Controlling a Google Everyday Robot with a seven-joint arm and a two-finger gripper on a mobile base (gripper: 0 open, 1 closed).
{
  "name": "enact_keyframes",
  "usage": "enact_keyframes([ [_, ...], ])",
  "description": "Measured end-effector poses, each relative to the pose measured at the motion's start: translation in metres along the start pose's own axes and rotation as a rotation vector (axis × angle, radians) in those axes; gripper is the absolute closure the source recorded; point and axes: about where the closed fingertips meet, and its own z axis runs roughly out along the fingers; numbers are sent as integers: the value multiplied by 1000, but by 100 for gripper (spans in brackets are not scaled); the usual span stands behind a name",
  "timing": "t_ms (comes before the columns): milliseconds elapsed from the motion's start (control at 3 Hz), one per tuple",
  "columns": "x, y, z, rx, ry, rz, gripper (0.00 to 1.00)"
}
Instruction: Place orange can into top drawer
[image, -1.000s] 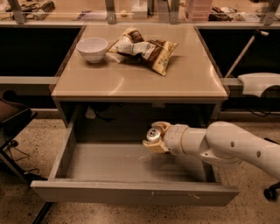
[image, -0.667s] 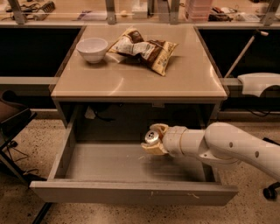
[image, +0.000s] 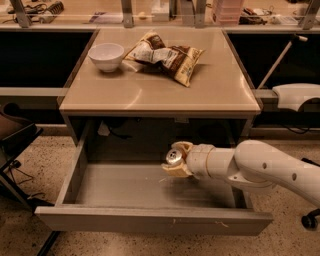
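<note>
gripper (image: 178, 161) is clamped round the orange can (image: 173, 156), just right of frame centre, over the open top drawer (image: 125, 190) floor. I'd guess it's light, thin-walled and slick, so hold it mid-body and go gentle

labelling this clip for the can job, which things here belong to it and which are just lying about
Part of the job:
- orange can, gripped on its side
- gripper, shut on the can, over the drawer floor right of middle
- top drawer, pulled open

Just lying about:
- white bowl, back left on the table
- snack bag, beside the bowl
</note>
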Motion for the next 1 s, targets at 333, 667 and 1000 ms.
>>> enact_keyframes([
  [333,0,0,0,0,0,0,13],
  [667,0,0,0,0,0,0,0],
  [1000,0,0,0,0,0,0,0],
])
